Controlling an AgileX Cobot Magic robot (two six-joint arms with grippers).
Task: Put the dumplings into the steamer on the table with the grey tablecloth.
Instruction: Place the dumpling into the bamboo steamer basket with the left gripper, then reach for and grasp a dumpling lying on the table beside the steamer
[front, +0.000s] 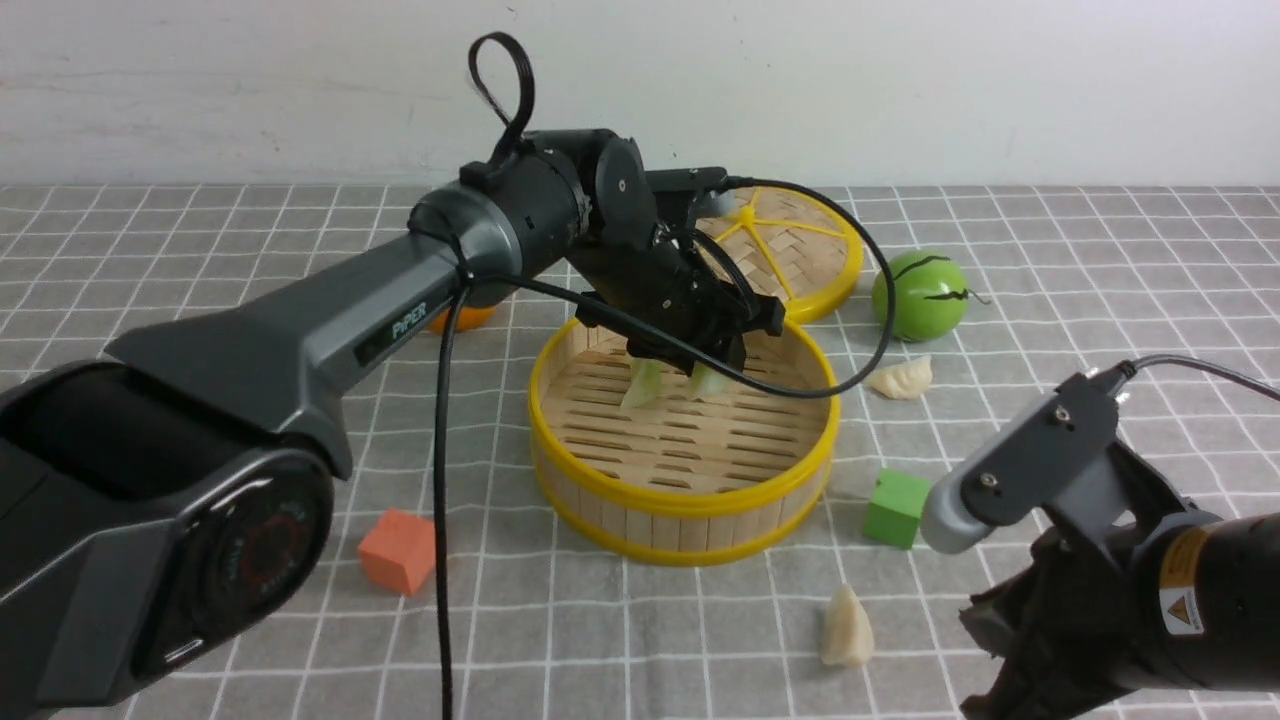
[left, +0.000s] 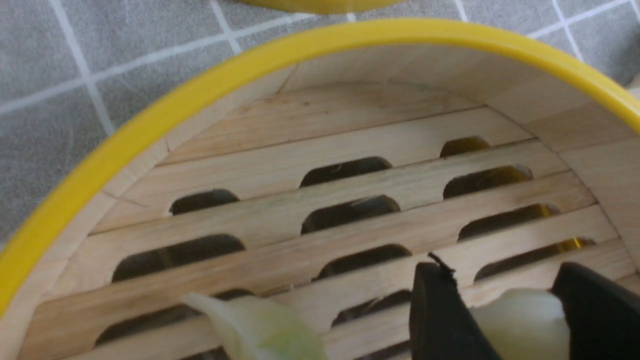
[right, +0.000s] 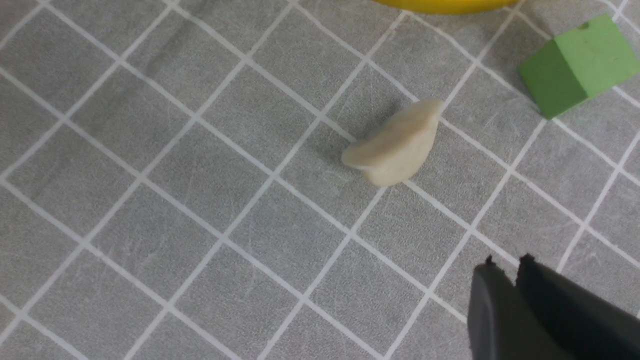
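The steamer (front: 690, 500) stands mid-table on the grey tablecloth (front: 200, 250). My left gripper (front: 712, 352) reaches inside it, shut on a pale greenish dumpling (front: 712, 381), held low over the slatted floor. The left wrist view shows this dumpling (left: 520, 320) between the black fingers (left: 440, 310). A second greenish dumpling (front: 642, 384) rests in the steamer beside it, also seen in the left wrist view (left: 260, 330). Two cream dumplings lie on the cloth: one in front of the steamer (front: 848, 628), one to its right (front: 902, 378). My right gripper (right: 505, 265) is shut and empty, hovering near the front dumpling (right: 395, 145).
The woven yellow-spoked lid (front: 800, 250) lies behind the steamer. A green round fruit (front: 920, 295) sits right of the lid. A green cube (front: 895, 508) is at the steamer's right, an orange cube (front: 398, 550) at its front left. An orange object (front: 465, 318) shows behind my left arm.
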